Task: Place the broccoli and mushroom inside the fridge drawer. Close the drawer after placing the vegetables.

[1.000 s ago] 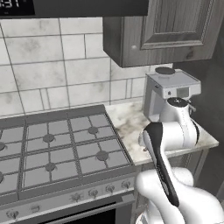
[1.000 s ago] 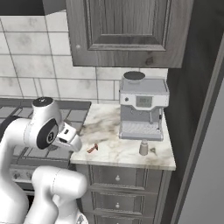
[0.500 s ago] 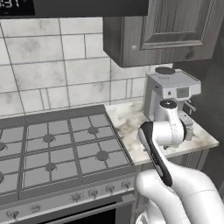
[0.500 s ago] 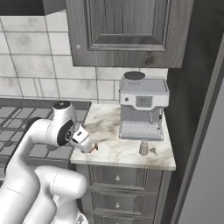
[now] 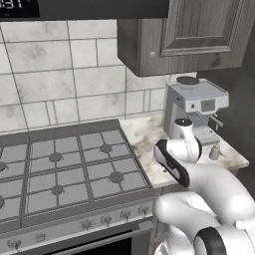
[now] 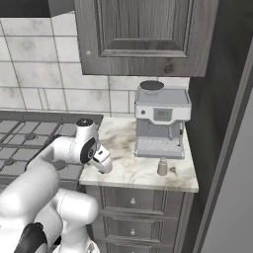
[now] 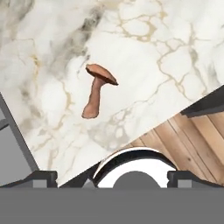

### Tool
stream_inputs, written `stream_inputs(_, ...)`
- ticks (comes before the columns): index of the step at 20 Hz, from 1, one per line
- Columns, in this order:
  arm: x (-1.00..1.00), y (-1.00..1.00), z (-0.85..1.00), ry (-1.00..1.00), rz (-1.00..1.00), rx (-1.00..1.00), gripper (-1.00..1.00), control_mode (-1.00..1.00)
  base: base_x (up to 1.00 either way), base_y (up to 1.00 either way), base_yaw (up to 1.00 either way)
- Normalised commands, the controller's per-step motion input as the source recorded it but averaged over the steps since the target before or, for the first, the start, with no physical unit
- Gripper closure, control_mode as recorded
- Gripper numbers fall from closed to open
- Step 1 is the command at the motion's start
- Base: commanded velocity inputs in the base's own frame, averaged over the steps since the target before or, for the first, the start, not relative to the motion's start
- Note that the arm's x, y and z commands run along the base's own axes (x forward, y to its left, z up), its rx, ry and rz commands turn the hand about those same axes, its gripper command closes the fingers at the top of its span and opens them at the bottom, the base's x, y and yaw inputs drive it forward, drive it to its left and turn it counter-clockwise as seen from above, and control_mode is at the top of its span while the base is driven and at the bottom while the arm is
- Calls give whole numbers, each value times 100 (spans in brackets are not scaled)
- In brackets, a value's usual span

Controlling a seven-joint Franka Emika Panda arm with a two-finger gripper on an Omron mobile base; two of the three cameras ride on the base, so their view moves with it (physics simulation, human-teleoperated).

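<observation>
The mushroom (image 7: 98,89), reddish-brown with a darker cap and a paler stem, lies on its side on the marble counter (image 7: 153,52). My gripper (image 7: 113,177) hangs above it, open, its two dark fingertips (image 7: 41,176) far apart with nothing between them. In the right base view my gripper (image 6: 103,162) sits low over the counter's left end, beside the stove, and covers the mushroom. A tiny thing (image 6: 173,169) lies right of the shaker, too small to name. The broccoli and the fridge drawer are out of view.
A coffee machine (image 6: 161,123) stands at the back of the counter, a small grey shaker (image 6: 162,167) in front of it. The gas stove (image 5: 64,169) lies to the left, wall cabinets (image 6: 143,34) hang overhead, and a tall grey panel (image 6: 232,173) rises on the right.
The arm has swung right from the stove's edge towards the counter, and the hand has come down over the mushroom. The jaws have stayed open.
</observation>
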Motion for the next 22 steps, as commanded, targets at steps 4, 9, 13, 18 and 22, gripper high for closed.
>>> stream_inputs(4,28,0,-28,3,0,0,-100,-100,0,0,0)
stream_inputs(9,31,0,-31,5,0,0,-100,-100,0,0,0)
stream_inputs(13,32,0,-26,4,0,0,-100,-100,0,0,0)
stream_inputs(18,26,-3,-25,2,0,0,-100,-100,0,0,0)
stream_inputs(22,13,0,-36,1,0,0,-100,-100,0,0,0)
